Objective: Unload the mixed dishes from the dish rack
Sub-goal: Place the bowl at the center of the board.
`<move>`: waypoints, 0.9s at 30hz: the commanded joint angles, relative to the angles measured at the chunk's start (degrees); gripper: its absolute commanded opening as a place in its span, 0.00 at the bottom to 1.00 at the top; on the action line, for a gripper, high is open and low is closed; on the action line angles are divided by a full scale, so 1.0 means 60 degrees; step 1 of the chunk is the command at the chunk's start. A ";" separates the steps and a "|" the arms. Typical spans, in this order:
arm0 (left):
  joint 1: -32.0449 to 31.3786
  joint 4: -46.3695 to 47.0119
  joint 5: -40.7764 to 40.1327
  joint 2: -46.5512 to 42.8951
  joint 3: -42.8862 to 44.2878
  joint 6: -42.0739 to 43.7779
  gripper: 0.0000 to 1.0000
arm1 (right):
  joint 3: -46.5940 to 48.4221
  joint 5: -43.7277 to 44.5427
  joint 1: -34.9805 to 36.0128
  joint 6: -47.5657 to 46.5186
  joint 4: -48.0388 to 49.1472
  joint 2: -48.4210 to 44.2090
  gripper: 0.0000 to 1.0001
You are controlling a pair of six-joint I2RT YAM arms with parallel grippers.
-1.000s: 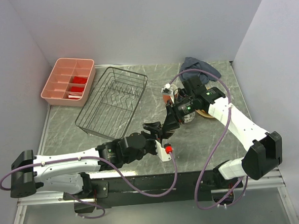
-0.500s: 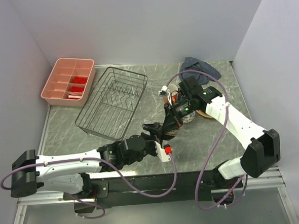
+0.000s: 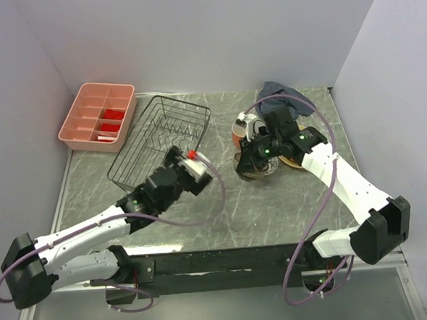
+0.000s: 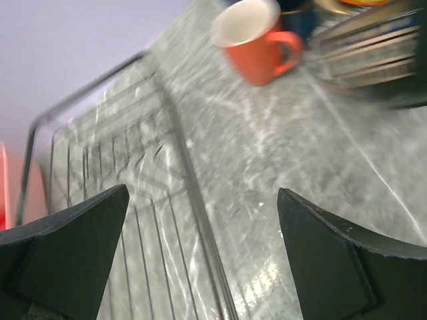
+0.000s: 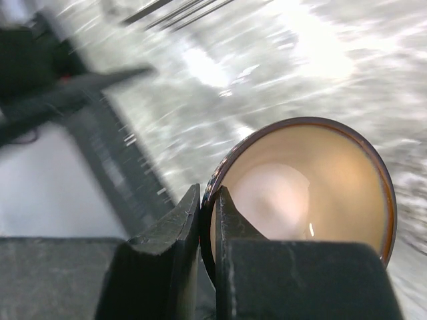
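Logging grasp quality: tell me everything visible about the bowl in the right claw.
The bowl is round, glossy, ceramic-looking: cream inside, thin dark brown rim, empty. It faces mouth-up over the grey marbled table. The right claw pinches its rim, one finger inside, one outside. Whether it touches the table is unclear.

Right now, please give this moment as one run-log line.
left gripper open by dish rack rim | right gripper shut on bowl rim
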 commanded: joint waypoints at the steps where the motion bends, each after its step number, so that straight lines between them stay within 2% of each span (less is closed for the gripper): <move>1: 0.1394 -0.0481 0.0578 -0.0611 -0.0070 -0.3076 0.99 | -0.0239 0.2485 -0.0040 0.0828 0.1848 -0.0853 0.00; 7: 0.4089 -0.1315 0.1528 -0.1123 -0.0186 -0.5875 0.99 | -0.0869 0.5195 0.0032 0.1414 0.2962 -0.0591 0.00; 8: 0.4890 -0.1317 0.1735 -0.1240 -0.0201 -0.6186 0.99 | -0.0899 0.5735 0.0033 0.1458 0.3066 -0.0416 0.00; 11: 0.5702 -0.1653 0.1636 -0.1577 -0.0377 -0.6862 0.99 | -0.0943 0.6397 0.0091 0.1604 0.3403 -0.0006 0.00; 16: 0.6231 -0.1829 0.1634 -0.1987 -0.0494 -0.7404 0.99 | -0.1264 0.7337 0.0121 0.2014 0.4295 0.0478 0.00; 27: 0.6261 -0.2167 0.1239 -0.2895 -0.1050 -0.6863 1.00 | -0.1514 0.7982 0.0311 0.2762 0.5073 0.1884 0.00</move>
